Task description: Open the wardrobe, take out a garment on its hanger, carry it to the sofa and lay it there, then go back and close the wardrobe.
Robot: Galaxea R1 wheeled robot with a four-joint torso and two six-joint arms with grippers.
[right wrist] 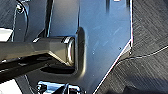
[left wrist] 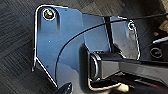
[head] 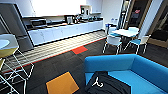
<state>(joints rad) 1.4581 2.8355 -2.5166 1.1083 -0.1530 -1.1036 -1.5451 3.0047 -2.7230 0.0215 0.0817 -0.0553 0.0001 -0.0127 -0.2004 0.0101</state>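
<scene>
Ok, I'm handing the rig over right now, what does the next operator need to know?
Grippers: the wrist views do not tell whether either one is open or shut.
Garment: black, with its white hanger hook showing, lying on the seat of the blue sofa.
Done: garment taken out, carried over and laid on the sofa.
Left: go back to the wardrobe and close it.

Blurry, pixelated — blown-out glare above

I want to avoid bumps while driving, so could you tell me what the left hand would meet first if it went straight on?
Probably the robot's own blue-grey base, which the left wrist view faces; depth is unclear.
</scene>
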